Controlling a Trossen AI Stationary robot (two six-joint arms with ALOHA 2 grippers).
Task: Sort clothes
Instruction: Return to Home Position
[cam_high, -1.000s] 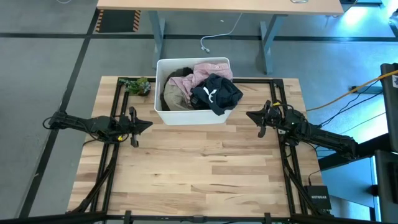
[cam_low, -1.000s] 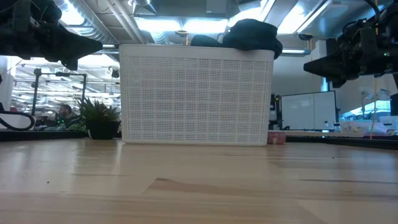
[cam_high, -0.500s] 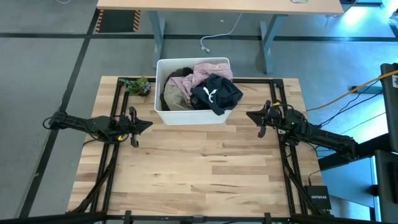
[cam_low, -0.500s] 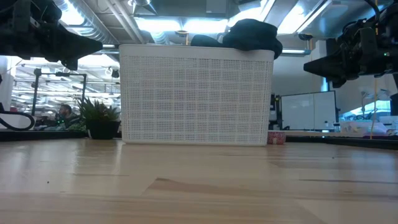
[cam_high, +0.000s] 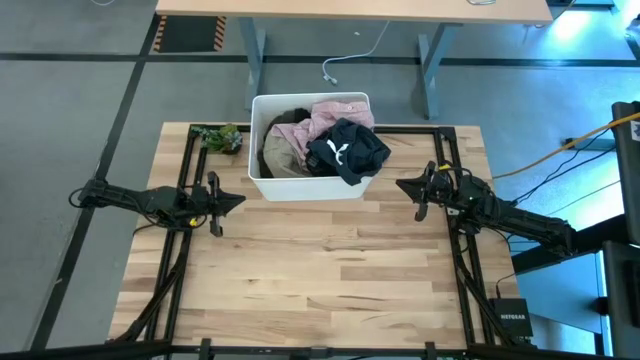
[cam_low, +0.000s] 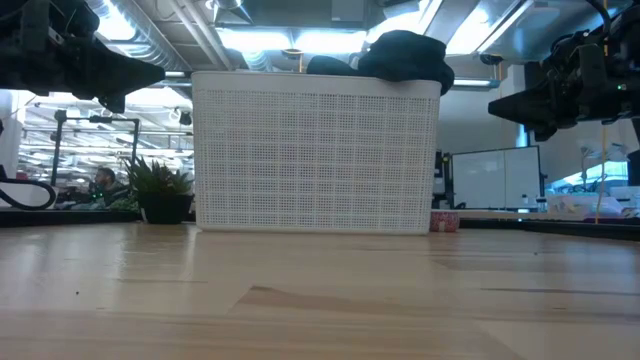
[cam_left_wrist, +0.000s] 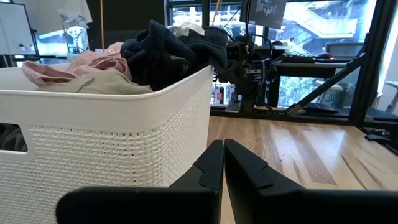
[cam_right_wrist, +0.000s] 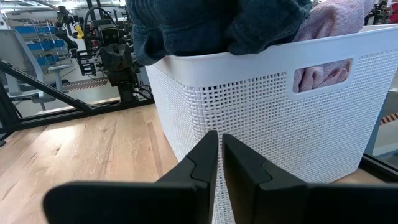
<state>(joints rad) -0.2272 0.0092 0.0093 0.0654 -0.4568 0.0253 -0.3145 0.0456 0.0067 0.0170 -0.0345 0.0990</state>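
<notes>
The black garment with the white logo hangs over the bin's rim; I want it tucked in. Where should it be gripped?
Take the bunched fold of the black garment where it drapes over the white bin's rim corner nearest the right gripper, probably coming down from above: it lies topmost, proud of the rim. The left gripper sits farther off.

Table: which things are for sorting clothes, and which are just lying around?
For the job: pink garment, black garment with logo, olive garment, the bin holding them, left gripper and right gripper, one at each side.
Just lying about: plant, white cable on the floor, black box.
</notes>
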